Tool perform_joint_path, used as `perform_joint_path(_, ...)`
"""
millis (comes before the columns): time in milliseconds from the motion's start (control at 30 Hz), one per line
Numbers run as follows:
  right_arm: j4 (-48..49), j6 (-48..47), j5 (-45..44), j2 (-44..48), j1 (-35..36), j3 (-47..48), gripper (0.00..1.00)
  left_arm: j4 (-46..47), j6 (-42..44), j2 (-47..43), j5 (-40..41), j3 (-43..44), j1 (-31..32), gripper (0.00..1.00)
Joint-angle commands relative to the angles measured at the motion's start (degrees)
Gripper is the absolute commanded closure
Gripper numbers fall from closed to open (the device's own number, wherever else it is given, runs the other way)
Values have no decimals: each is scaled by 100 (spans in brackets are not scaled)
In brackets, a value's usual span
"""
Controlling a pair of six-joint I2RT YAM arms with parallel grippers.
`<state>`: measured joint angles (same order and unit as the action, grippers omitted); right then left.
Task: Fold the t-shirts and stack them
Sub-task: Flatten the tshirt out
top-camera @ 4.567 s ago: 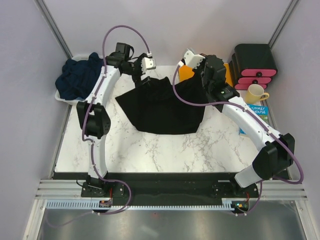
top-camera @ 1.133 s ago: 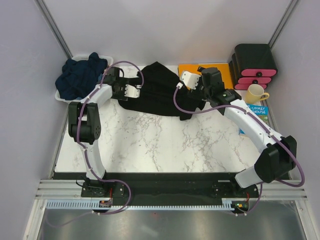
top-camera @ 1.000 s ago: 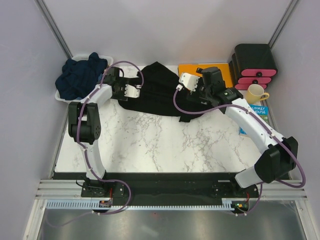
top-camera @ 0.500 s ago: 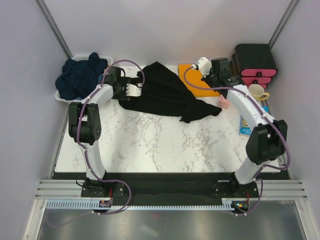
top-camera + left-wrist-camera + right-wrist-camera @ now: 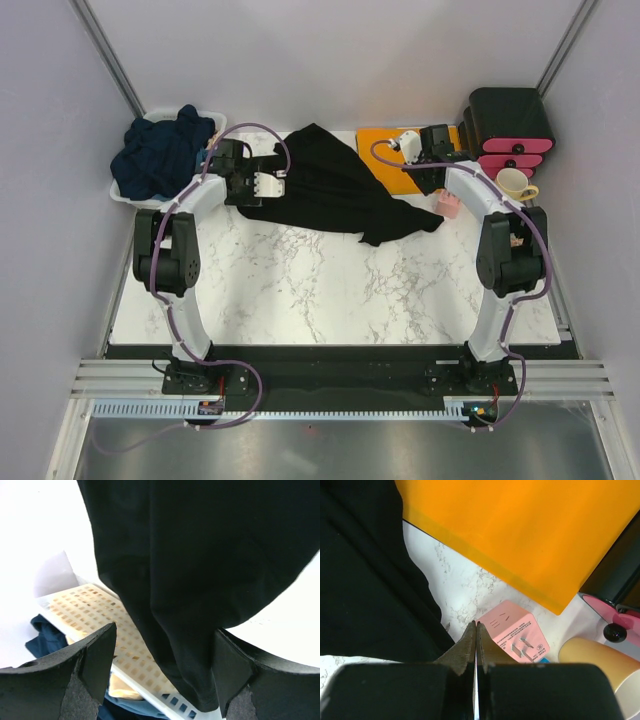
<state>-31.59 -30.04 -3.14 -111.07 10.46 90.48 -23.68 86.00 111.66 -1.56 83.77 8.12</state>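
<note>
Tee point(image 5: 330, 190) rumpled on desk point(image 5: 300, 290), looks like flattening step. L pincer point(image 5: 162, 645) gapes astride its edge; R pincer point(image 5: 476, 627) pinched closed, empty. Next, I'd say: grab corners, spread flat.

Spread t-shirt point(image 5: 330, 190) lies between basket point(image 5: 122, 194), left, and mug point(image 5: 513, 184), right.

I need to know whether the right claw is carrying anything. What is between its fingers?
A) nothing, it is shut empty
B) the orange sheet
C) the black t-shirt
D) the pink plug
A: in the right wrist view the right claw has its fingers pressed together with nothing between them. The black t-shirt lies off to one side, and the pink plug sits on the table by the tips.
</note>
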Motion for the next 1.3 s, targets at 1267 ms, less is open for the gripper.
perform_joint_path(1267,-400,-186,-882,-513,-1265,260,100,144,-206,-355,-230,34,23,21)
